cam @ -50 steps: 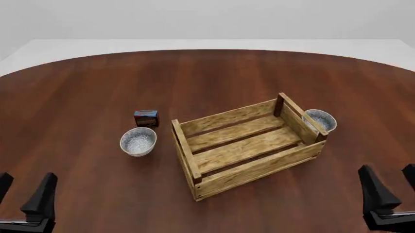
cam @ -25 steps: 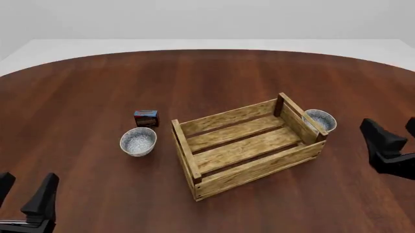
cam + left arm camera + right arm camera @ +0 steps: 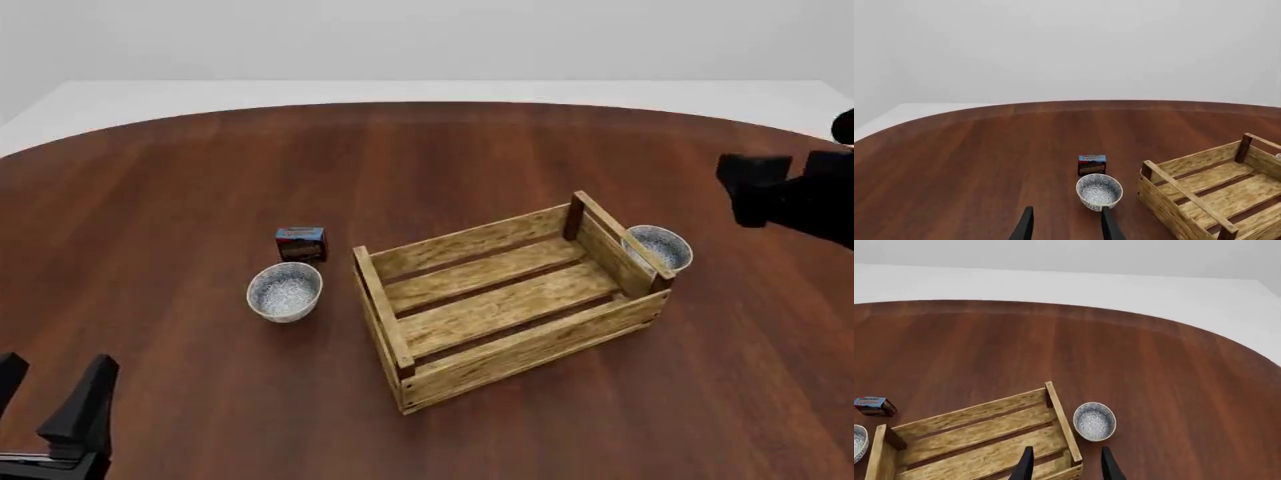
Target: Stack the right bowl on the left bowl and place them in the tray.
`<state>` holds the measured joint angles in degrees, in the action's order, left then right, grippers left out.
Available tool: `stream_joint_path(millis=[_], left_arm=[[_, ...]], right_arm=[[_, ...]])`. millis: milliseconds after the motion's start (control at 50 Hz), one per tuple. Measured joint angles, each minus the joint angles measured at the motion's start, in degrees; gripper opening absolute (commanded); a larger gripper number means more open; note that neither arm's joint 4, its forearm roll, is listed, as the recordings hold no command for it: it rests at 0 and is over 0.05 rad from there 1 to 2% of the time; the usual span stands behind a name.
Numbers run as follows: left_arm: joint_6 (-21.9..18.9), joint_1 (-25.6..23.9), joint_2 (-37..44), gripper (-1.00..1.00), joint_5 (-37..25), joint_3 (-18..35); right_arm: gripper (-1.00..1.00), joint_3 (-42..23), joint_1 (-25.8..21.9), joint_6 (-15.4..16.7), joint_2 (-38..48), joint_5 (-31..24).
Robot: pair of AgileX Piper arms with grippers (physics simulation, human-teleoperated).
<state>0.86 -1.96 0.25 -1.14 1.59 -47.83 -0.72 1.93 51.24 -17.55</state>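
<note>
Bearing illegible lettering, small box [image 3: 1092,164]

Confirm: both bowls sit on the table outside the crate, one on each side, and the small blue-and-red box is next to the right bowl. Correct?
Not quite. The small blue-and-red box sits next to the left bowl, just behind it, not the right bowl. The front view shows this. The rest holds: both bowls are on the table outside the crate, one on each side.

place: simulated tabletop | evidence: round wood table [image 3: 400,160], blank grey-white surroundings
</note>
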Motion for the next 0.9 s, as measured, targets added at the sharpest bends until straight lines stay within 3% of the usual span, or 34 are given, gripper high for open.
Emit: stream_joint_path(millis=[580, 900], left_arm=[[-0.23, 0.04, -0.18, 1.00, -0.37, 0.36], [0.02, 0.38, -0.21, 1.00, -0.46, 0.52]], right_arm=[[1.00, -21.13, 7.48, 2.78, 25.04, -5.08], [1.00, -27.06, 10.67, 2.89, 35.59, -6.57]])
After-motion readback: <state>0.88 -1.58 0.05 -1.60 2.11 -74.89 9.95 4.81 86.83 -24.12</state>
